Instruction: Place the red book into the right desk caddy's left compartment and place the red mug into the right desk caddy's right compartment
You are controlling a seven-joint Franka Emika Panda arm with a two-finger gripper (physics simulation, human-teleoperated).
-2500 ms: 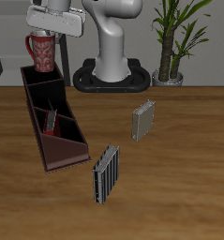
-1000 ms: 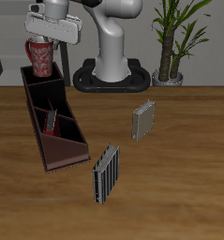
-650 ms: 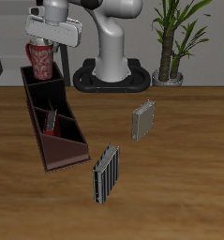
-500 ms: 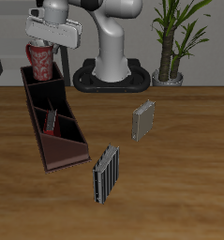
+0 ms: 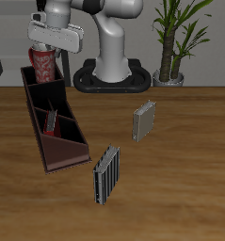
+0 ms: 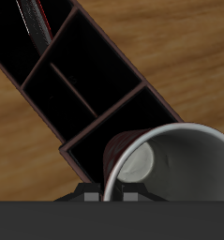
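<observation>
- Wooden bench [image 5: 180, 179] carries the caddy [image 5: 50, 132]; our pincer [image 5: 50, 49] grasps the mug [image 5: 44, 64] over its right compartment [image 5: 40, 89].
- Wrist view shows us the mug's white inside [image 6: 184, 164].
- Book [image 5: 52, 120] stands in another section.

Two grey-striped books [image 5: 106, 175] [image 5: 143, 120] stand near a potted plant [image 5: 175, 38].

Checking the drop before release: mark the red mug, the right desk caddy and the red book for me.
red mug [image 5: 43, 64], exterior view, on its speckled side.
right desk caddy [image 5: 69, 158], exterior view, on its front end wall.
red book [image 5: 52, 120], exterior view, on its cover inside the caddy.
</observation>
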